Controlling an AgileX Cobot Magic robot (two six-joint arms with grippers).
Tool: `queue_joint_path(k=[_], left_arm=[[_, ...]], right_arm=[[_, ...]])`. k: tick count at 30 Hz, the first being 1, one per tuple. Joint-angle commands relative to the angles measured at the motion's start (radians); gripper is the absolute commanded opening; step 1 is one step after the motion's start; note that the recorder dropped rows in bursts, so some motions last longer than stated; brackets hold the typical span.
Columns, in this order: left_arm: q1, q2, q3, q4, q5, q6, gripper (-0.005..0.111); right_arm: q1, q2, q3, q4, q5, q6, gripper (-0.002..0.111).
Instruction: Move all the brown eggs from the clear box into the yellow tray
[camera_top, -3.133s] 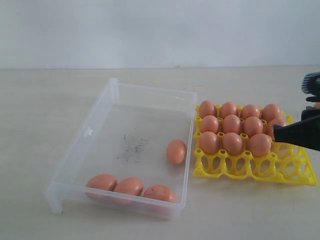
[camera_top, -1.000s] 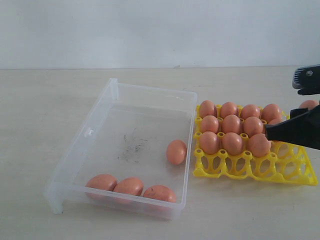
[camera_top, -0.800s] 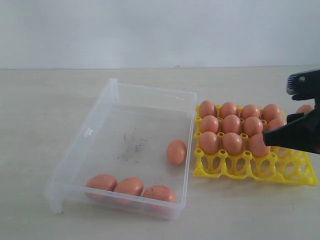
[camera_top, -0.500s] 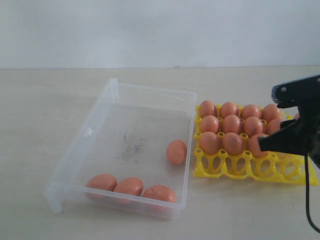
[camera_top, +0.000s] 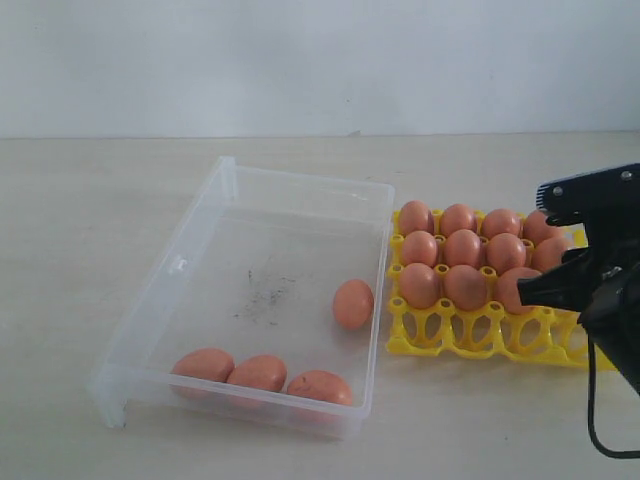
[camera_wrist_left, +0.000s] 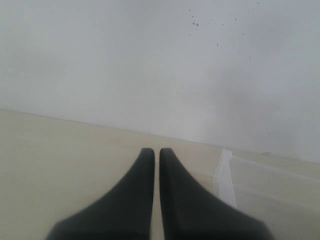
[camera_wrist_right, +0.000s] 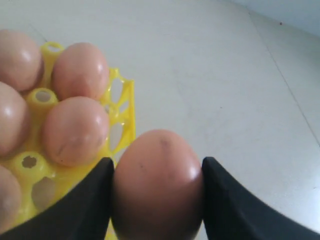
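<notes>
The right jaws stand part open, clamped on one brown egg (camera_wrist_right: 157, 185), poised at the outer edge of the yellow tray (camera_wrist_right: 121, 95) and partly over bare surface (camera_wrist_right: 210, 75). Let go there, it may miss a cup and roll off, or knock a seated egg (camera_wrist_right: 75, 131) and crack. The left jaws are pressed together, empty. Four eggs (camera_top: 352, 303) lie in the clear box (camera_top: 300, 185).

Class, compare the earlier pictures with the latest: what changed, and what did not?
The right gripper, holding one smooth brown egg, moved left toward the bright yellow plastic egg tray. Four brown eggs in the clear plastic box and eleven in the tray stayed put.
</notes>
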Motion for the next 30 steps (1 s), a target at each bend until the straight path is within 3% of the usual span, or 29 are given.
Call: queue_joint_path(k=[1, 6, 11, 16, 19, 21, 24, 28, 30], left_arm=[[-0.004, 0.004, -0.004, 0.000, -0.002, -0.001, 0.004], [-0.004, 0.004, -0.004, 0.000, -0.002, -0.001, 0.004], [-0.004, 0.004, -0.004, 0.000, -0.002, -0.001, 0.004], [-0.004, 0.004, -0.004, 0.000, -0.002, -0.001, 0.004], [-0.004, 0.004, -0.004, 0.000, -0.002, -0.001, 0.004], [-0.004, 0.004, -0.004, 0.000, -0.002, -0.001, 0.004], [-0.004, 0.004, -0.004, 0.000, -0.002, -0.001, 0.004], [-0.004, 0.004, -0.004, 0.000, -0.002, -0.001, 0.004], [-0.004, 0.004, -0.004, 0.000, -0.002, -0.001, 0.004]], right_arm=[[-0.005, -0.006, -0.015, -0.005, 0.078, -0.075, 0.000], [-0.005, -0.006, -0.069, 0.010, 0.097, -0.412, 0.000], [-0.005, -0.006, -0.192, 0.224, 0.363, -0.763, 0.000], [-0.005, -0.006, -0.303, 0.459, 0.363, -1.140, 0.000], [-0.005, -0.004, -0.320, 0.636, 0.245, -1.431, 0.000], [-0.005, -0.004, -0.320, 0.697, 0.179, -1.481, 0.000], [-0.005, -0.006, -0.318, 0.760, -0.032, -1.450, 0.000], [-0.019, -0.011, -0.279, 0.759, -0.538, -1.380, 0.000], [-0.052, -0.011, -0.279, 0.758, -0.703, -1.340, 0.000]])
